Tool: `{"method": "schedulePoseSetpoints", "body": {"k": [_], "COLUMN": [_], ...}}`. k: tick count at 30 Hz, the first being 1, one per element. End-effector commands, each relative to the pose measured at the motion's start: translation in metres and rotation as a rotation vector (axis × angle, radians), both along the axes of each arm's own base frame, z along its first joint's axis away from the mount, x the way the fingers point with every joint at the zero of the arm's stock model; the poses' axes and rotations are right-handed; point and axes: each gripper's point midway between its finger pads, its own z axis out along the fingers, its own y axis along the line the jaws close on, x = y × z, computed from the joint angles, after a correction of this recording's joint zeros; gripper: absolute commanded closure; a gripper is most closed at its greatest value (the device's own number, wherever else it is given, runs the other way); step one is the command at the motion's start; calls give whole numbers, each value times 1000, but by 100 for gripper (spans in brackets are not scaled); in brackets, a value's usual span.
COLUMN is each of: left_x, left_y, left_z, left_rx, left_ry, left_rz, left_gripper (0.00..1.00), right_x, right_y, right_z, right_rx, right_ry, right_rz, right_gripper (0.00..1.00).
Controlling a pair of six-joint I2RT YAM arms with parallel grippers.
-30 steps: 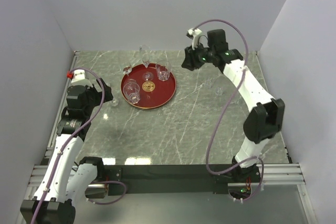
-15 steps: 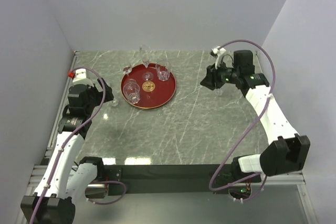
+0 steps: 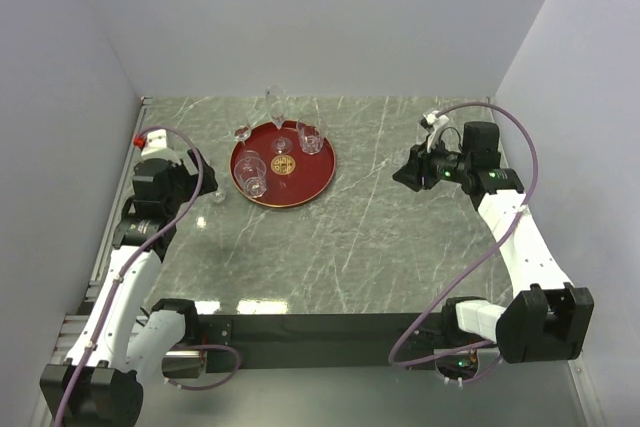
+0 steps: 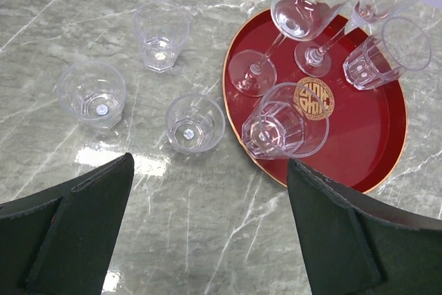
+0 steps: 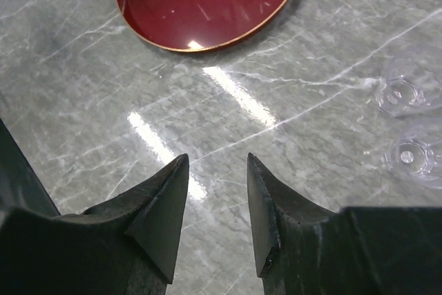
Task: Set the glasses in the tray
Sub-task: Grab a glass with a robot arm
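Swung clear of the tray [image 5: 221, 8], our right gripper [image 5: 217, 160], jaws narrowly apart and empty, heads for two stray glasses [image 5: 407, 94]; our left gripper [image 4: 208, 167] waits wide above three tumblers [image 4: 195, 122] on the bench [image 4: 207, 240].

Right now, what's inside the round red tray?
Inside the round glossy dark-red tray stand two short clear tumblers and at least two clear stemmed glasses, around a gold emblem. The stemmed glasses' tops leave the picture, so more behind them cannot be ruled out.

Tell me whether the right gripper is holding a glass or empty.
Empty. The right gripper stands parted, only bare table between its jaws; two glasses sit apart from it.
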Motion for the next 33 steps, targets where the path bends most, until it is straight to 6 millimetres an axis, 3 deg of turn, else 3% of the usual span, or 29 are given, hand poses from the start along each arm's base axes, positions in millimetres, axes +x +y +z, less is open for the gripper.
{"method": "schedulePoseSetpoints", "body": {"k": [1, 13, 25, 30, 31, 33], "left_x": [6, 16, 32, 40, 42, 47], "left_y": [0, -5, -6, -9, 0, -1], "left_z": [6, -10, -49, -75, -77, -84], "left_rx": [-9, -90, -295, -376, -390, -421], "left_ry": [-31, 37, 191, 273, 273, 282], "left_rz": [3, 8, 135, 200, 233, 253], "left_gripper": [2, 2, 7, 15, 17, 27], "right_x": [0, -1, -3, -4, -3, -3], "right_y": [2, -1, 0, 0, 0, 0], "right_z": [14, 11, 11, 11, 11, 11], "right_rx": [35, 19, 20, 21, 20, 18], "right_ry": [-70, -86, -87, -86, -86, -86], "right_rz": [22, 15, 24, 25, 28, 27], "right_gripper": [53, 53, 53, 53, 53, 53]}}
